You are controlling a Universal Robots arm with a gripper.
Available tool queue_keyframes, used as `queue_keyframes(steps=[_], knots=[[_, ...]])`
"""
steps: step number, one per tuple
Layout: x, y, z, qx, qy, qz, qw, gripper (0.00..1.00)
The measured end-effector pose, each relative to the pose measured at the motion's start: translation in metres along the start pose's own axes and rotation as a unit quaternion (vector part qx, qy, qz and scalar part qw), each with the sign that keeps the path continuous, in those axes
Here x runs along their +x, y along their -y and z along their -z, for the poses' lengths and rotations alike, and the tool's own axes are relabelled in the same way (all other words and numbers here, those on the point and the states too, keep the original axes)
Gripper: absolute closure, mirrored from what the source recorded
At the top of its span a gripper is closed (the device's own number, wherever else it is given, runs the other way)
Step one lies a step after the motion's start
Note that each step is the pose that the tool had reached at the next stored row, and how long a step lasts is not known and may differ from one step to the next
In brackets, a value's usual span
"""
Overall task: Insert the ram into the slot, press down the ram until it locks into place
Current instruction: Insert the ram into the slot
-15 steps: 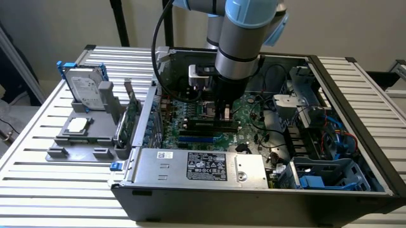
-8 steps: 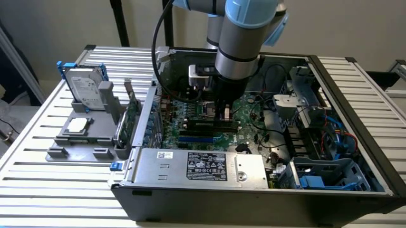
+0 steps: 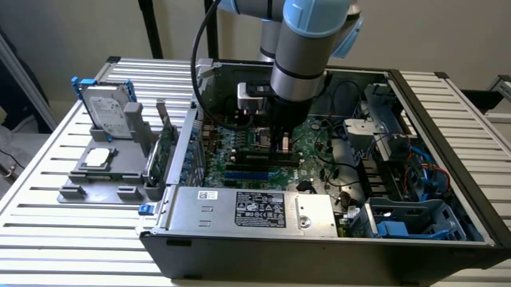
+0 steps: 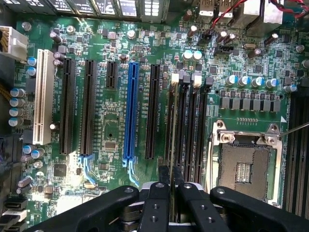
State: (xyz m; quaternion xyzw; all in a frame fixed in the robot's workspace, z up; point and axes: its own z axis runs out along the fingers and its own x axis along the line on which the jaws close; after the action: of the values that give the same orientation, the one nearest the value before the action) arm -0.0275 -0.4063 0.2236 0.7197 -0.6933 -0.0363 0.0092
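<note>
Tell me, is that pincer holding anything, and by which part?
Yes, it seems so: the pincer pinches the thin memory stick, seen edge-on, by its long upper edge, one finger on each flat side.

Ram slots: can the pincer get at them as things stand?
Likely yes. The pincer hangs inside the open case, right over the black slots, with no cable or card between them.
</note>
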Motion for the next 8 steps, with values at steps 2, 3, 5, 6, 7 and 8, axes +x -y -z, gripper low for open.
queue_keyframes(steps=[2,3,5,6,7,8], knots=[[0.0000,0.0000,-0.0006,0.0000,0.0001,0.000,1.0000,0.86],[0.0000,0.0001,-0.0009,0.0000,0.0001,0.000,1.0000,0.86],[0.0000,0.0001,-0.0014,0.0000,0.0000,0.000,1.0000,0.86],[0.0001,0.0001,-0.0015,0.0000,0.0000,0.000,1.0000,0.86],[0.0001,0.0001,-0.0016,0.0000,-0.0001,0.000,1.0000,0.85],[0.0001,0.0001,-0.0016,0.0000,0.0000,0.000,1.0000,0.79]])
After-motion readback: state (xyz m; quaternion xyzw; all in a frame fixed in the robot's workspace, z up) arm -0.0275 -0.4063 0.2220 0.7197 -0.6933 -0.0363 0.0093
